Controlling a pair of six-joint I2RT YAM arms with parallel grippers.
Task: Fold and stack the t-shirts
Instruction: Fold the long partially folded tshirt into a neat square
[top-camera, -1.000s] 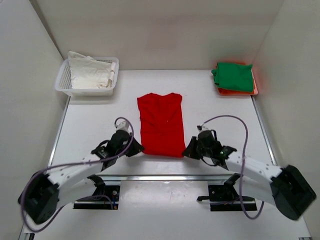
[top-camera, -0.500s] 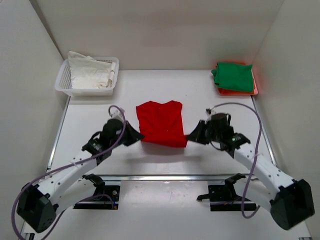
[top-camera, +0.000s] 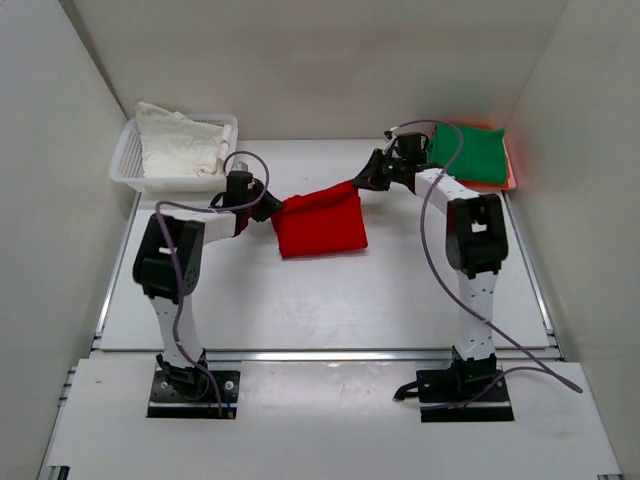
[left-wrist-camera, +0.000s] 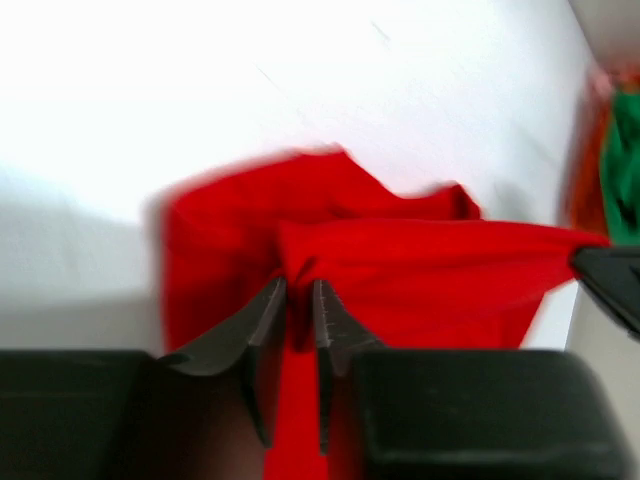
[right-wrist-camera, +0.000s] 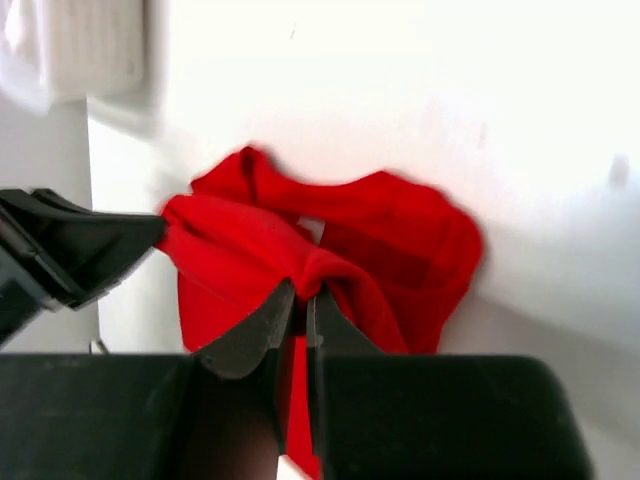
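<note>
- Half a second ago both arms held the near edge of the red shirt (top-camera: 322, 225) low over the middle of the worktop (top-camera: 300, 300). Now the left arm (top-camera: 168, 255) and right arm (top-camera: 472, 235) reach far out, and that edge has been carried toward the far side.
- A second ago the shirt lay flat at full length. Now it is doubled over and looks about half as long, lying mid-worktop toward the far side.
- The left jaws stand nearly closed, pinching a corner of red cloth.
- The right jaws are shut tight on the opposite corner, and the held edge runs between the two corners.
- The green shirt (top-camera: 468, 150) has stayed folded at the far right, on top of the orange shirt (top-camera: 510, 178).
- The basket (top-camera: 125, 165) with white cloth (top-camera: 180, 145) is unchanged at the far left.
- Only a rim of the orange shirt shows.
- Both wrist views are blurred.
- I cannot tell whether the held edge touches the layer beneath.
</note>
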